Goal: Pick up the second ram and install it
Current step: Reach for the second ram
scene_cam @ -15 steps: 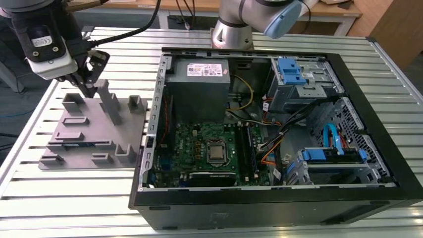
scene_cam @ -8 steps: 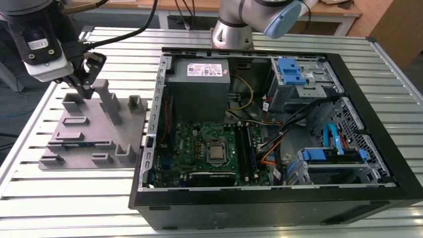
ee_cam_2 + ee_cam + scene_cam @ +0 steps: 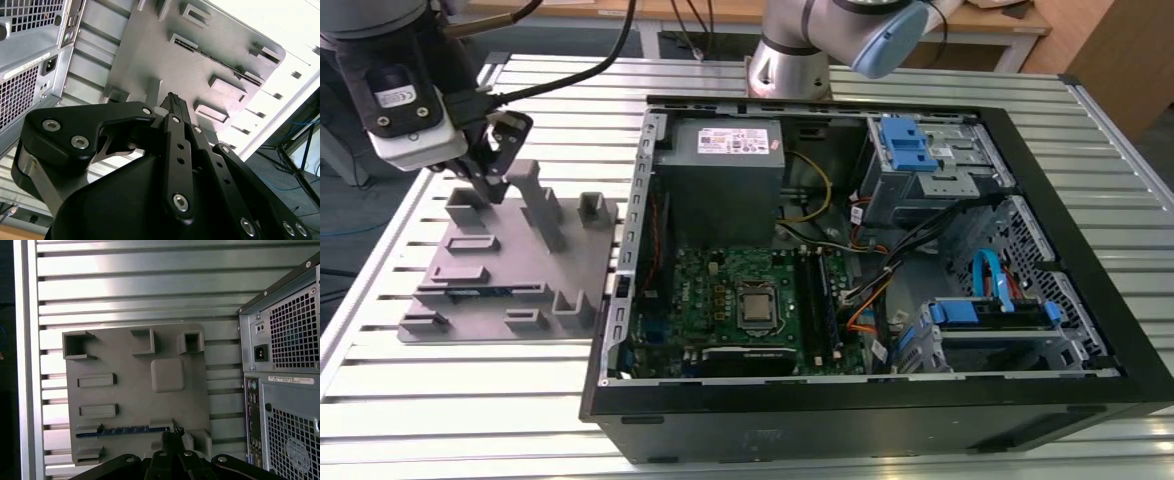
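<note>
Second ram [image 3: 125, 430] stands on edge in a slot near the grey tray's [image 3: 135, 405] edge; gripper [image 3: 172, 436] hovers just above the tray, clenched, fingers together.

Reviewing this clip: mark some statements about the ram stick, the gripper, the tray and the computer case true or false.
1. The second ram lies in a slot of the grey tray. True.
2. The gripper is holding the ram. False: it is shut on nothing and hovers above the tray.
3. The computer case lies open, with its motherboard showing. True.
4. The tray sits on the exterior view's right of the case. False: it sits on the exterior view's left.
</note>
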